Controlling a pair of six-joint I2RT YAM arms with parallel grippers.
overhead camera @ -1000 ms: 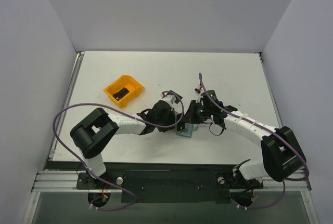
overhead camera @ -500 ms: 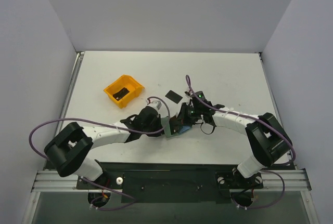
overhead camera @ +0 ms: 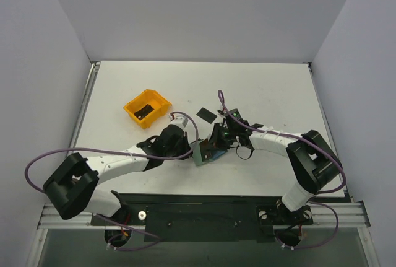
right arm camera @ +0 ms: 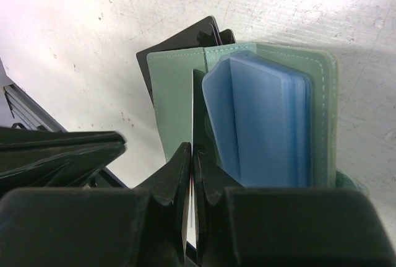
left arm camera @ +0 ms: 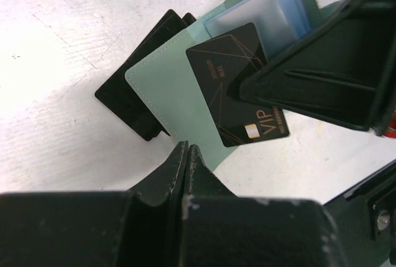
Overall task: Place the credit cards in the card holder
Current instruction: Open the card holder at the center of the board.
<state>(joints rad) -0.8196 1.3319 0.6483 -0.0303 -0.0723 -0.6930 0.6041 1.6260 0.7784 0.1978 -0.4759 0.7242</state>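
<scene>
The sage-green card holder (overhead camera: 200, 154) lies open on the table between both arms, its light-blue sleeves (right arm camera: 266, 118) showing. My left gripper (left arm camera: 187, 150) is shut on nothing, just by the edge of its green flap (left arm camera: 164, 87). My right gripper (right arm camera: 193, 153) is shut on a black credit card (left arm camera: 232, 84) marked VIP. The card is seen edge-on in the right wrist view (right arm camera: 197, 109), its front end between the flap and the blue sleeves. More black cards (left arm camera: 127, 96) lie partly under the holder. In the top view the left gripper (overhead camera: 193, 149) and right gripper (overhead camera: 218, 145) meet at the holder.
One loose black card (overhead camera: 207, 114) lies on the white table behind the grippers. An orange bin (overhead camera: 147, 107) with a dark card inside stands at the back left. The table's near edge runs just in front of the holder.
Both grippers and the card holder have shifted left and slightly nearer. The loose black card behind them has come into view. The left arm now reaches higher and flatter.
</scene>
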